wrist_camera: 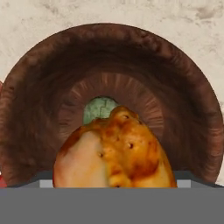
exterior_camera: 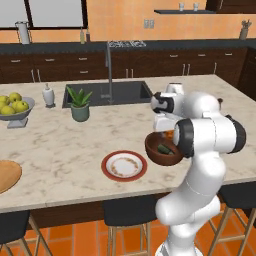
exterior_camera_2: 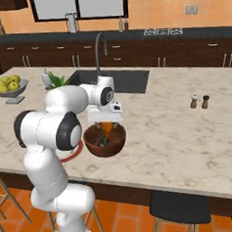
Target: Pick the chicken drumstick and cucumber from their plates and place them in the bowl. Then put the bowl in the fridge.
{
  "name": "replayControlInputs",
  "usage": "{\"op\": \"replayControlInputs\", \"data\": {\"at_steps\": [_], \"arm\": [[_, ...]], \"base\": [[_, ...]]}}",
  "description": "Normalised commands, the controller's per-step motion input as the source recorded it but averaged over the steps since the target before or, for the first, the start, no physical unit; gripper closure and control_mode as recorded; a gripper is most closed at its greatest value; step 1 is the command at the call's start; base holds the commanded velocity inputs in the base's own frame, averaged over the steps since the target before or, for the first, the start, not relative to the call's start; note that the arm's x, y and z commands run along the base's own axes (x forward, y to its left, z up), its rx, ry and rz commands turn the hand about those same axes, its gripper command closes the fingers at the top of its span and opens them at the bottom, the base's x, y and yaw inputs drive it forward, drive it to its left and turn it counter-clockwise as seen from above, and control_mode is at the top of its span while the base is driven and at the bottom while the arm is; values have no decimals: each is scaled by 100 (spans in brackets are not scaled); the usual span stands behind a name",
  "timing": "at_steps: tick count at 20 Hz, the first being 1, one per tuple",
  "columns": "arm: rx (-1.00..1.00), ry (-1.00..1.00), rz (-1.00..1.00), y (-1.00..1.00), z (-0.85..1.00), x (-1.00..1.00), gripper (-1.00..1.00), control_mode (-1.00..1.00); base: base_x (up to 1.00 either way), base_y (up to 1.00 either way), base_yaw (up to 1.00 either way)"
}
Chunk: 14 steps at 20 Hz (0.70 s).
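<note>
Hovering over the bowl (wrist_camera: 109,87), my gripper (exterior_camera_2: 105,122) is clamped on the chicken drumstick (wrist_camera: 114,153), the cucumber (wrist_camera: 99,108) already lying inside at 12 o'clock of the meat. Released off-centre, the glossy drumstick could, I judge, glance off the rim toward the white plate (exterior_camera: 124,166) at the bowl's 9 o'clock.
</note>
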Motion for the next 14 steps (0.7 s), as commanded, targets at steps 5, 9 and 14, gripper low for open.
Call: {"op": "replayControlInputs", "data": {"at_steps": [5, 9, 14], "arm": [[0, 0, 0, 7, -47, 13, 100, -100], [0, 0, 0, 8, -37, 13, 100, -100], [0, 0, 0, 16, -7, 3, -100, -100]], "base": [[0, 0, 0], [0, 0, 0], [0, 0, 0]]}}
